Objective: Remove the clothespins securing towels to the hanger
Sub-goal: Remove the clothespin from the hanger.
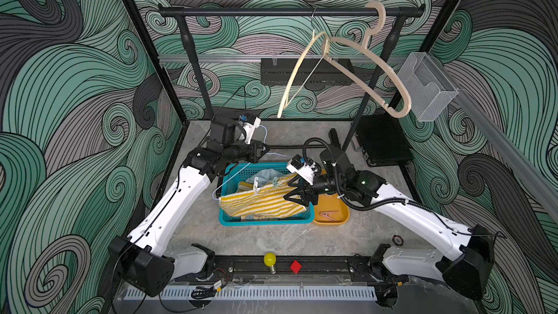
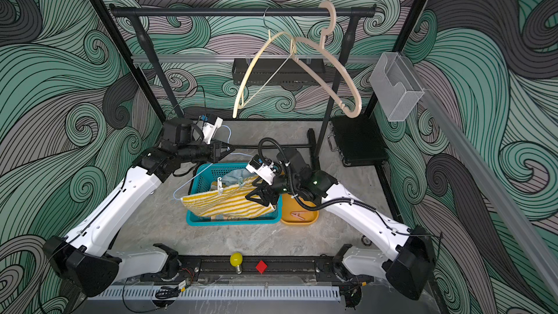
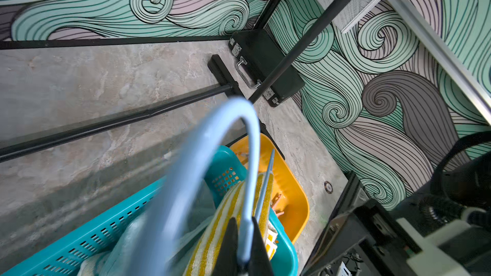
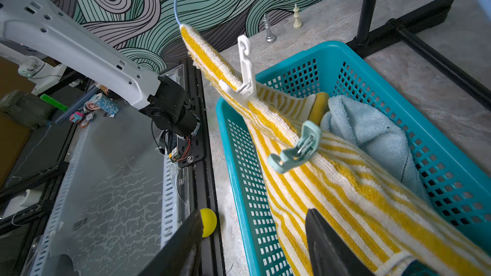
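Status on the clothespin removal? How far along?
Done: a pink clothespin lies in the orange tray; the light-blue towel is in the basket. In hand: left gripper clamps the hanger, right gripper open by the striped towel. Left: white clothespin and mint clothespin pinning it.

In my left wrist view the hanger (image 3: pixel 180 171) is a blur. The striped towel (image 1: pixel 259 203) hides its wire. At the basket's (image 1: pixel 265 222) three o'clock, my right gripper (image 1: pixel 294 199) covers part of the tray (image 1: pixel 341 215).

The grey marbled tabletop (image 1: pixel 271 240) carries a teal basket (image 1: pixel 265 222) mid-table, an orange tray (image 1: pixel 340 206) just right of it, and a black case (image 1: pixel 383 141) far right.
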### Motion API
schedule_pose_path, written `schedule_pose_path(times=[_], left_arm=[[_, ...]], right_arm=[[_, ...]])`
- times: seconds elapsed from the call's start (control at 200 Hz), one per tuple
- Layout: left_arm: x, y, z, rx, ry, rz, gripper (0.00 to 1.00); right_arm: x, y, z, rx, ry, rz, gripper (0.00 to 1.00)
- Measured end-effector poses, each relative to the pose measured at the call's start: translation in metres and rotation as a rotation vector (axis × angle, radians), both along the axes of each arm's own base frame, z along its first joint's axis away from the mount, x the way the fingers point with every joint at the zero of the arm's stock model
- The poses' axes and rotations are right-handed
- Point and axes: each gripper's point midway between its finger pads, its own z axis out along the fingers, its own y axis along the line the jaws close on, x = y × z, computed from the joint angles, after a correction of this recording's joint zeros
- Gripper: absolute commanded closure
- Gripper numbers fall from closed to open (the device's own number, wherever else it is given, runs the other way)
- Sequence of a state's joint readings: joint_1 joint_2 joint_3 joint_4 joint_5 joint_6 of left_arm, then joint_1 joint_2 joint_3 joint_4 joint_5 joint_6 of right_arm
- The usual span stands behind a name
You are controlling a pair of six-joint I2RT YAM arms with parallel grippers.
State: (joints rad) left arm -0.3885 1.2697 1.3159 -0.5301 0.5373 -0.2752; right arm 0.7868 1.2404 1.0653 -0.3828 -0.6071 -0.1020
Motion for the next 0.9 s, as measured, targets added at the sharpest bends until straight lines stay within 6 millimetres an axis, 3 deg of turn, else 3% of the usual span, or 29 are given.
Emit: schedule_pose_path(times=[0.31, 0.6, 0.901], left_arm=[[-0.013, -0.014, 0.008, -0.059, 0.038, -0.107, 1.0], [-0.022, -0.019, 0.008, -0.081, 0.075, -0.156, 1.0], [-0.02, -0.025, 0.006, -0.092, 0.102, -0.184, 1.0]], right_arm=[[0.01, 0.003, 0.002, 0.005, -0.081, -0.001, 0.4], [0.018, 0.016, -0.014, -0.011, -0.065, 0.027, 0.41], [0.017, 0.024, 0.0, 0.042, -0.074, 0.061, 0.44]])
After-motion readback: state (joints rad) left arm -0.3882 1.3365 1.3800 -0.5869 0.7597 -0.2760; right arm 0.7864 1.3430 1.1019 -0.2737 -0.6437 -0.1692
